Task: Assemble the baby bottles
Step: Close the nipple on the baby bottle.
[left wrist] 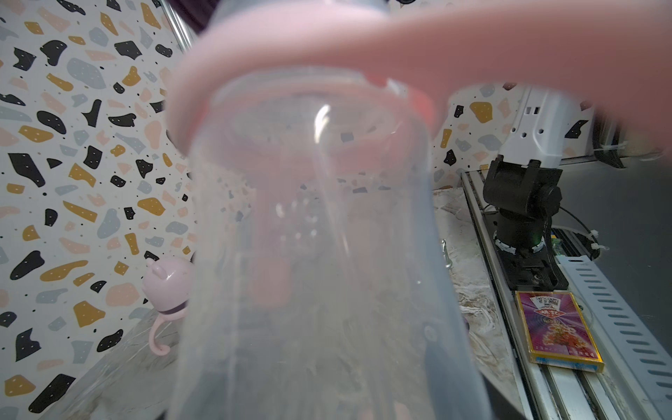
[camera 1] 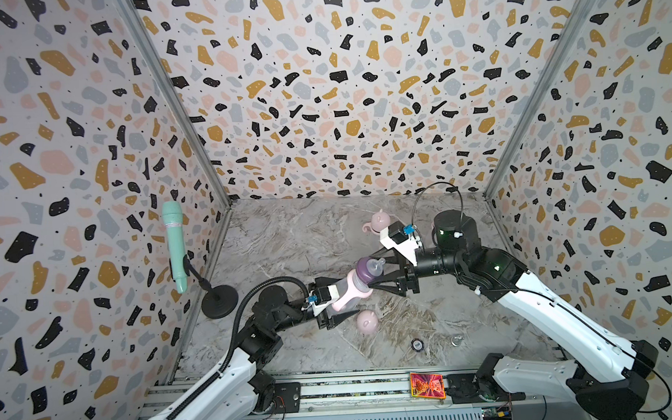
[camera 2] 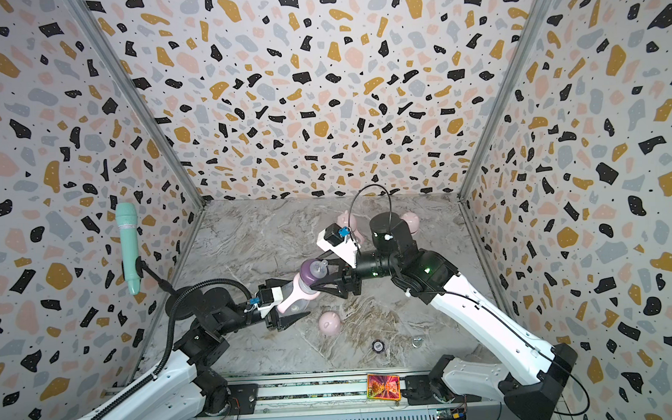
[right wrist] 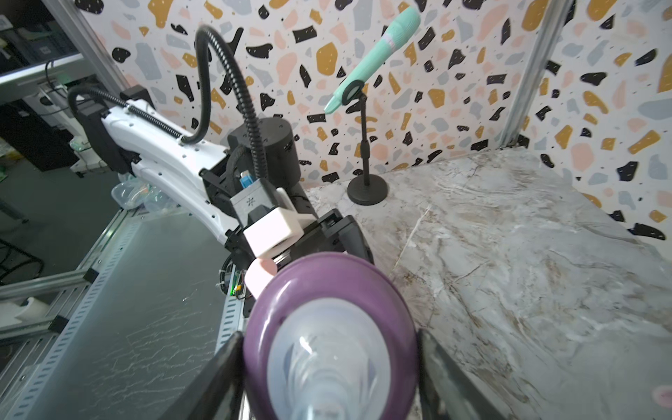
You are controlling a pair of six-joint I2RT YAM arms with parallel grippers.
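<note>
Your left claw (camera 1: 347, 297) is clamped around the clear, smooth plastic body of one bottle (camera 1: 343, 290), jaws set fairly wide to fit it. The bottle is up off the tabletop (camera 1: 289, 235) and tilted, with its teat end pointing into your right claw (camera 1: 369, 270). The right claw is closed on the purple collar (camera 1: 364, 269). In the right wrist view one black tapered finger sits on each side of it, both touching. The collar is round, glossy and dome-shouldered. A translucent, soft-looking teat (camera 1: 377, 262) sticks out of it, bare, between the right claw's fingers. A pink two-handled ring (camera 1: 359, 289), matte with curved loop handles, sits on the neck between the two claws.

A loose pink dome cap (camera 1: 367, 321), rounded with small ears, lies on the tabletop just beside the left claw's lower finger. It is not touching the finger. Beyond the right claw, near the back wall, a capped bottle (camera 1: 379, 221) stands upright. A second capped bottle (camera 2: 410, 220) is mostly hidden behind the right arm.

The tabletop is grey-brown marble print, veined. On the near side of the right claw, well apart from it, are a small dark round disc (camera 1: 417, 344) and a small metal ring piece (camera 1: 456, 340). A mint-green microphone (camera 1: 174, 243) on a black round-base stand (camera 1: 219, 301) sits out past the left arm. A glossy card box (camera 1: 427, 384) lies on the front rail.
</note>
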